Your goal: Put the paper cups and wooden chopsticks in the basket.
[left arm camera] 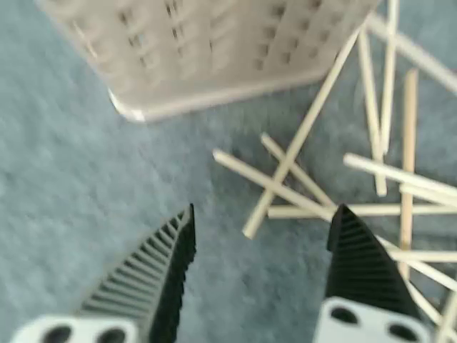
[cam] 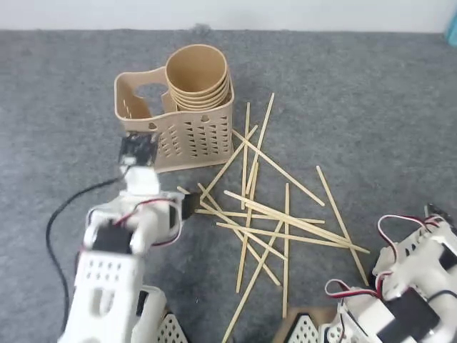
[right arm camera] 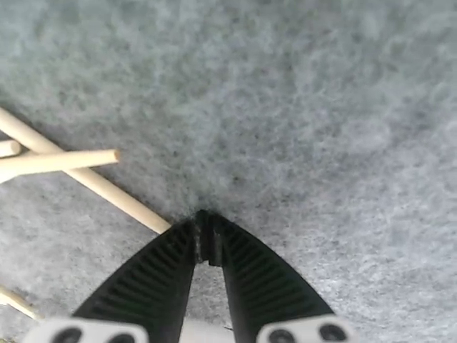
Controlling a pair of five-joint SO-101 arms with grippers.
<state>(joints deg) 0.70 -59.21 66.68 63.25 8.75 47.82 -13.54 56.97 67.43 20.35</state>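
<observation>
- Now brown paper cups (cam: 198,75) sit stacked inside the beige basket (cam: 193,139), upper centre.
- Pale wooden chopsticks (cam: 285,218) lie crossed on the grey mat (cam: 371,107), centre.
- Both are empty: left gripper (left arm camera: 265,214) wide open, right gripper (right arm camera: 206,218) closed.

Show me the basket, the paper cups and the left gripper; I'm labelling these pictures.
basket (cam: 194,141): high view, on its slotted front wall.
paper cups (cam: 196,71): high view, inside the top cup of the stack.
left gripper (left arm camera: 267,209): left wrist view, midway between its open fingertips.
</observation>
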